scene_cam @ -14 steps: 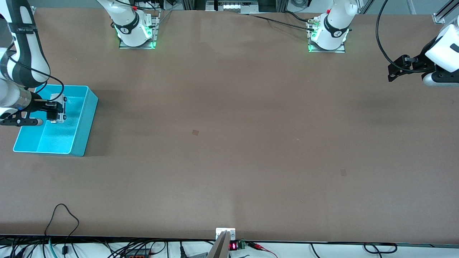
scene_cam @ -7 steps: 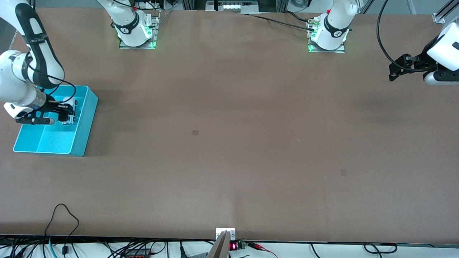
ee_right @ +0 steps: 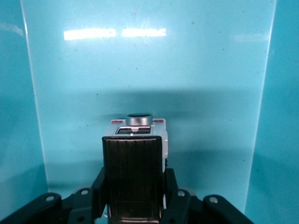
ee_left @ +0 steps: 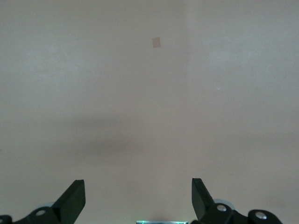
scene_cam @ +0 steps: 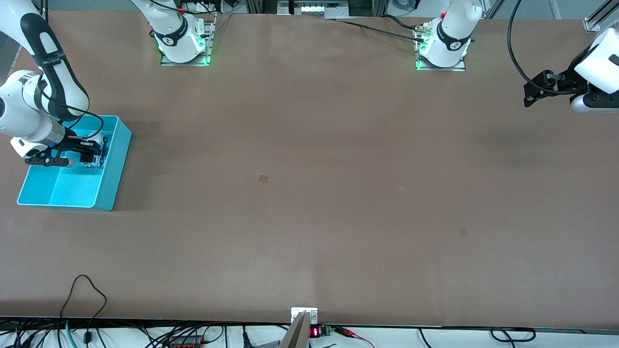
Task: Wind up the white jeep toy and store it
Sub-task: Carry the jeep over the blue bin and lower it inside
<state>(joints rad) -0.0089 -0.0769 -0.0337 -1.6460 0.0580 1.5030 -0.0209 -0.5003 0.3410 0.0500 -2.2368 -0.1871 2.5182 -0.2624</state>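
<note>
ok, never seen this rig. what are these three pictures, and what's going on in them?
Two robot arms are bolted to one brown table, each ending in a two-finger gripper.

The front view comes from a high camera facing the arms, with their bases along its top edge. The other two come from cameras on each arm's wrist, looking down past the fingers.

The right gripper is down in a turquoise bin at the right arm's end of the table. Its wrist view shows it shut on a white jeep toy, with the bin's floor below. Whether the jeep touches that floor is unclear.

The left gripper waits in the air over the left arm's end of the table. Its wrist view shows open fingers over bare table, holding nothing.
</note>
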